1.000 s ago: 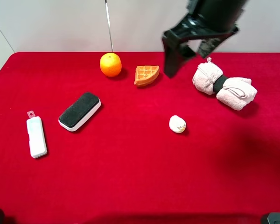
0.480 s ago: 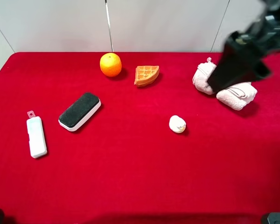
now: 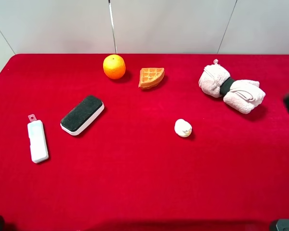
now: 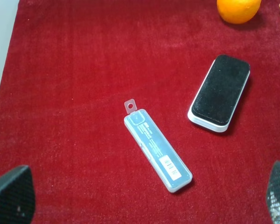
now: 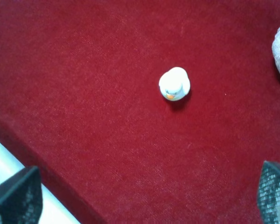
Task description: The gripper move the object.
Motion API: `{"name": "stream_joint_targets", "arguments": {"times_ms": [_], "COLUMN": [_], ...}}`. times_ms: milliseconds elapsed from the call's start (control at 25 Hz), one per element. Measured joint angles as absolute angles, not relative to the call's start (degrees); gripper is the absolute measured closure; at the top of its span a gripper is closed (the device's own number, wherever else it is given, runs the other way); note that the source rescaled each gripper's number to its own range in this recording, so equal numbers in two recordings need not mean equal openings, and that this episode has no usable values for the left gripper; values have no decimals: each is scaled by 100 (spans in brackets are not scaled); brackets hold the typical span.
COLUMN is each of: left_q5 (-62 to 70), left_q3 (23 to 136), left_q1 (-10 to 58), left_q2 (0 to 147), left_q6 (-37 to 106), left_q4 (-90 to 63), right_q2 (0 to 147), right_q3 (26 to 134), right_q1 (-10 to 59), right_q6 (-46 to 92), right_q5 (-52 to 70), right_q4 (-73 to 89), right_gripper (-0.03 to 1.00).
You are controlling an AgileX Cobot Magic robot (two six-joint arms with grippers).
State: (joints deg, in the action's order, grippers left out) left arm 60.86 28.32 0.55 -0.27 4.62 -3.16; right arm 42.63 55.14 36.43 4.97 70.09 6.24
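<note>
Both end effectors spread wide, empty; the orange (image 3: pixel 114 66) sits upper left by the waffle (image 3: pixel 151 77), easily nudged rolling.

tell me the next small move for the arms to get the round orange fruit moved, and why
Probably swing the left gripper toward the round bright orange fruit and hover above it. Its jaws are open and empty, and its wrist view catches the fruit just past the black-topped white eraser block. The right wrist view shows only a small white lump and part of the rolled towel.
</note>
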Motion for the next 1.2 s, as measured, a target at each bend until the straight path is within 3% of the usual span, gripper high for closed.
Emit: {"name": "stream_joint_targets", "arguments": {"times_ms": [160,680,1200], "left_q5": [6086,6086,6086], "left_q3": [2832,2832,2832], "left_q1": [55,55,55], "left_q2": [-27,-27,-27], "left_q6": [462,462,462], "left_q4": [-316,-316,-316], "right_q2": [3495,1004,-36], "right_q3": [5000,3693,2876], "right_q1": [3285,1199,347], "right_q6": [497,497,502], "right_q5": [7011,6835,5938], "right_q4": [631,626,410], "right_gripper": [-2,-2,-2]}}
